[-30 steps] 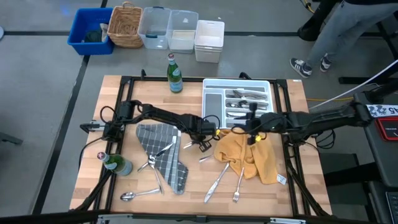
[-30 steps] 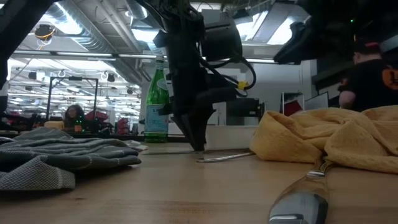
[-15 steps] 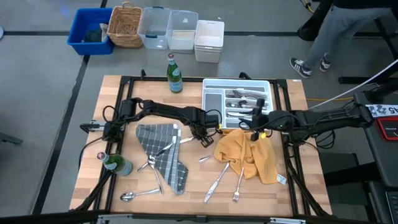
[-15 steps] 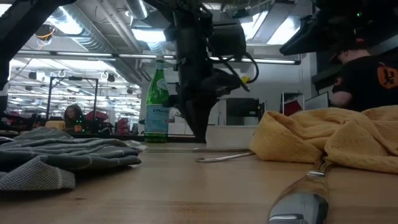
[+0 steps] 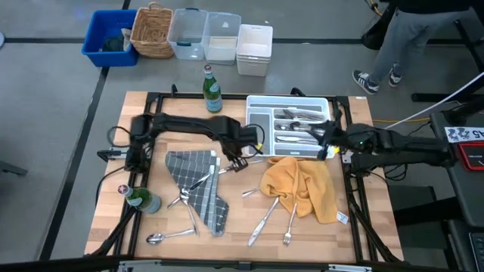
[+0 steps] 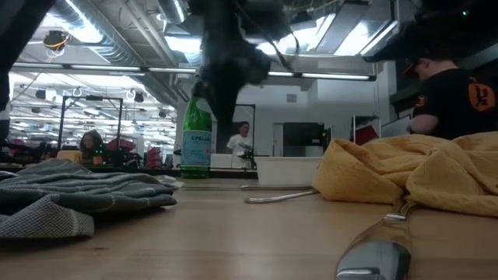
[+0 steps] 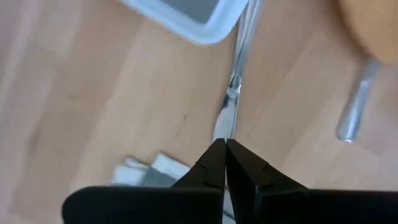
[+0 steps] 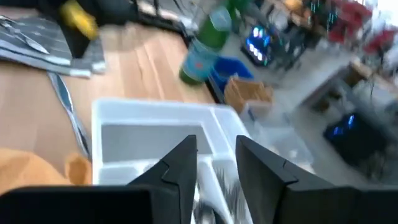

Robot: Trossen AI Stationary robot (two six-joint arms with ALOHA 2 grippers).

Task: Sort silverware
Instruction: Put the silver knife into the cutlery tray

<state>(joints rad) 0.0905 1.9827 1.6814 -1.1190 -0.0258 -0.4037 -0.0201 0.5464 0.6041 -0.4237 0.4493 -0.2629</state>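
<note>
Above table, L pincer (image 7: 224, 163) empty

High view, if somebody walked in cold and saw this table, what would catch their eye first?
Probably the mustard-yellow cloth crumpled at the table's middle right, with silverware scattered across the wood around it and on the grey checked towel to its left. Next, the white tray at the far edge, already holding cutlery, and the two dark arms meeting in front of it: the left pincer shut and empty, the right pincer open over the tray.
</note>
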